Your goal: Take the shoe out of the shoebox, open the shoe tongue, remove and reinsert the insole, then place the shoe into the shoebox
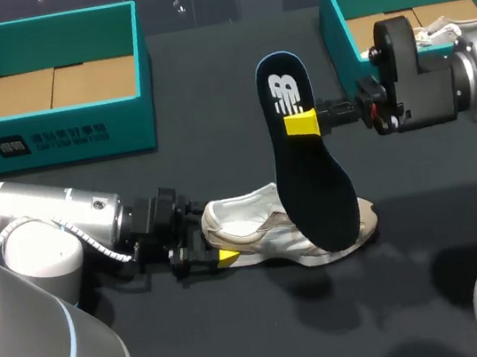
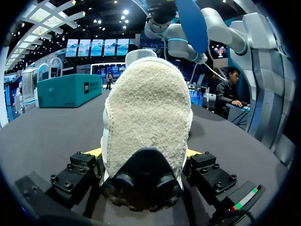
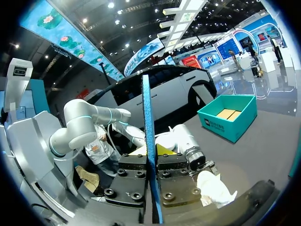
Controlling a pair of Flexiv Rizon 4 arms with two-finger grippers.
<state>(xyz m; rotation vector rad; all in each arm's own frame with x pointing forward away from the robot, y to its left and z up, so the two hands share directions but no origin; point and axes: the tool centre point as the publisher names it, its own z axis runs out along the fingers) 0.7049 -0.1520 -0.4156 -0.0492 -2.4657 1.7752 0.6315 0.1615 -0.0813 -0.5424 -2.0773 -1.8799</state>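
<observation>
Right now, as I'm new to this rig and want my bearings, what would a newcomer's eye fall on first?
The dark insole stands out most, held upright over mid-table by the right gripper, its lower end well above the white shoe. That shoe lies on its side on the table with the left gripper open around its heel. Teal boxes sit at the far corners: the left shoebox and the right shoebox.

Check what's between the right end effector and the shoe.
Just the insole, gripped upright by the right end effector, its lower end in the air well above the shoe. Head view shows it.
</observation>
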